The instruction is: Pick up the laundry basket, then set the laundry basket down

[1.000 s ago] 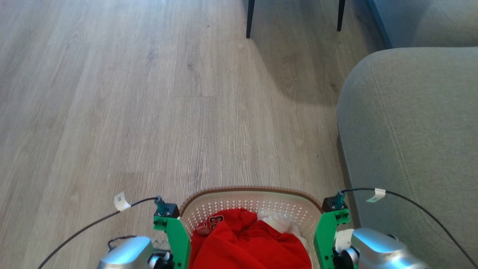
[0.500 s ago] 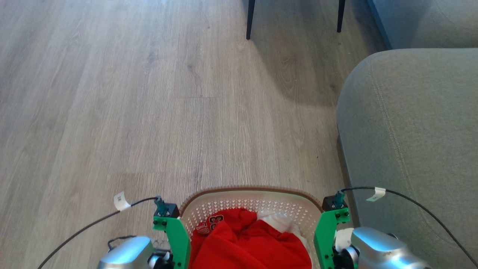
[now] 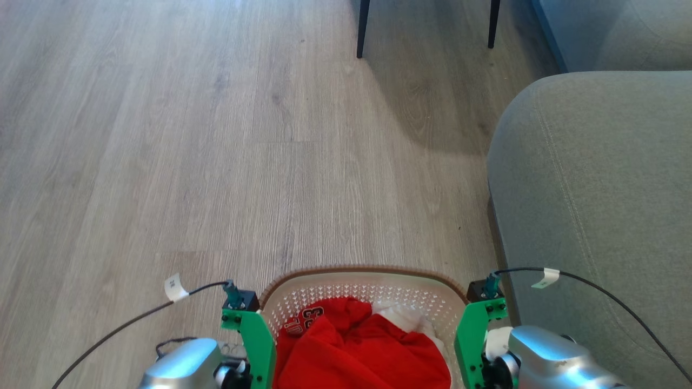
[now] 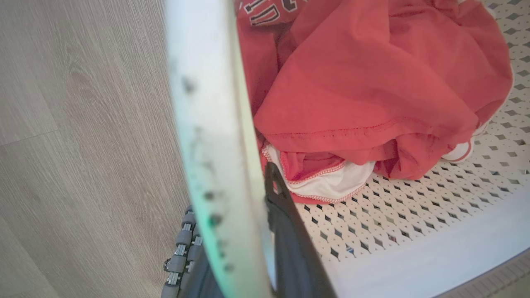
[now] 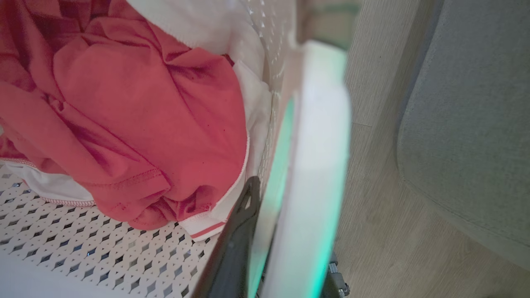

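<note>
The laundry basket (image 3: 367, 278) is gripped at both sides, just beside the grey sofa (image 3: 594, 189).
The left gripper's (image 4: 230, 194) fingers (image 4: 290, 231) are pinched on the left white handle (image 4: 207, 103), the right gripper's (image 5: 294, 231) fingers (image 5: 236, 240) on the right handle (image 5: 319, 124); red clothes (image 3: 357, 351) are heaped inside, above the wooden floor (image 3: 216, 162).

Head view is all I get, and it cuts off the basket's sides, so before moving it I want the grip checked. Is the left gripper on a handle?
Observer: Yes. In the left wrist view the left gripper has its jaws around the white handle of the laundry basket, one finger inside, one outside.
Operator: And the right?
Observer: Same: the right gripper clamps the other handle, its inner finger inside the wall.
Operator: Any cloth caught?
Observer: The red shirt lies close by the left inner finger; pinched or not, I cannot tell.
</note>
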{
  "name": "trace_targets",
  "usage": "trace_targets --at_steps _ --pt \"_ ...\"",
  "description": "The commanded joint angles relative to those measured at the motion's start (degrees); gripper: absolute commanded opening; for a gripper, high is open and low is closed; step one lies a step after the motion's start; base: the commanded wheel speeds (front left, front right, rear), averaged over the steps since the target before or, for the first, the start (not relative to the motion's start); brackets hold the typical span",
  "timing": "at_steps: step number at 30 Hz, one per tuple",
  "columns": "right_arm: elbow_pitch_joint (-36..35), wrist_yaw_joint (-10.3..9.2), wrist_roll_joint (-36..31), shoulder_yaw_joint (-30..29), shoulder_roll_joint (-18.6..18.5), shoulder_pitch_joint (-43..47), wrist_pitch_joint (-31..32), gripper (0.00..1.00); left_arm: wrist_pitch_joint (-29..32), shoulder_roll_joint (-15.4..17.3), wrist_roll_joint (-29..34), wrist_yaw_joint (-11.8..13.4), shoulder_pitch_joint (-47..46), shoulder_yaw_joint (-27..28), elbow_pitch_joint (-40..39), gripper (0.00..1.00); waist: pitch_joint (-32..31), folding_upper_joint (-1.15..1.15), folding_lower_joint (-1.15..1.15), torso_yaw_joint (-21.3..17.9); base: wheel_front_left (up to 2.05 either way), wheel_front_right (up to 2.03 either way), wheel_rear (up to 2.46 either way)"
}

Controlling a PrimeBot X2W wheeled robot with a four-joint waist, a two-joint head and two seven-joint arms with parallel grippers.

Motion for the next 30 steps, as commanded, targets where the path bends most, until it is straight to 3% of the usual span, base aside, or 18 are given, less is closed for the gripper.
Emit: trace_targets --at_steps 1,30 --pt "-1.78 0.51 0.14 0.28 2.03 -1.99 -0.82 0.00 -0.14 -1.27 -0.41 -1.63 -3.91 0.80 -2.25 0.00 -0.01 0.00 0.00 -0.03 0.00 0.00 0.00" --pt "-0.90 0.51 0.65 0.95 2.03 -1.94 -1.80 0.00 -1.60 -1.97 0.81 -1.63 -3.85 0.80 -1.97 0.00 3.13 0.00 0.00 -0.59 0.00 0.00 0.00"
